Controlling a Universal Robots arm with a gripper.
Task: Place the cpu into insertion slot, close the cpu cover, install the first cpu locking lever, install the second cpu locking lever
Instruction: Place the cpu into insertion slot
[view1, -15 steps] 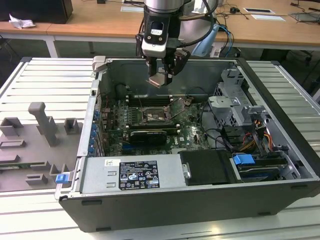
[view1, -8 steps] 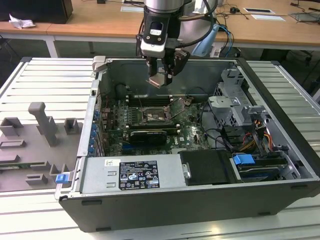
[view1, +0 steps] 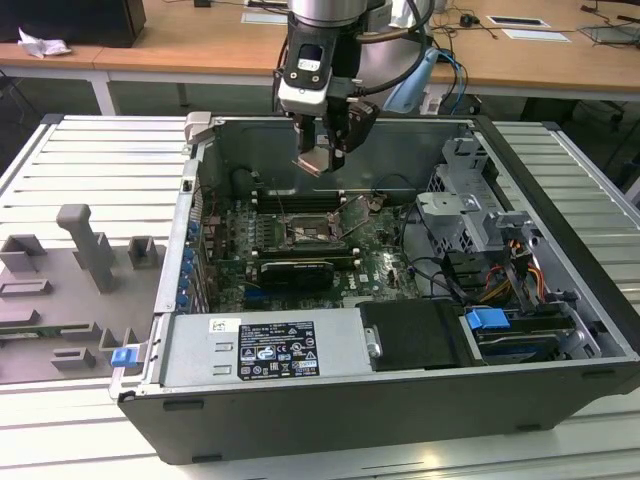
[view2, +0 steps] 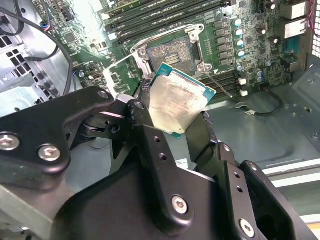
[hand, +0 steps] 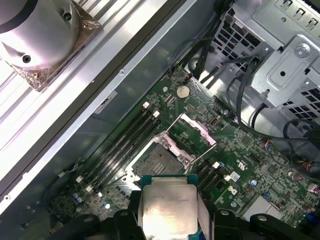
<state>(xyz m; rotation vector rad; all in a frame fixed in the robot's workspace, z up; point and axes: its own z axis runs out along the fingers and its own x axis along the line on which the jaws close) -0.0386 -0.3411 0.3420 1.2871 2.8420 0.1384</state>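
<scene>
My gripper hangs over the open computer case and is shut on the cpu, a flat square chip with a pale metal top. In both wrist views the cpu sits clamped at its edges between the black fingers. It is well above the motherboard. The insertion slot lies bare below it. The cpu cover is swung up and open beside the slot. A thin locking lever stands out loose from the socket.
Memory slots run beside the socket, and more memory slots lie nearer the case front. A power supply, a metal drive cage and cables line the case. Grey fixtures stand on the ribbed table at the exterior view's left.
</scene>
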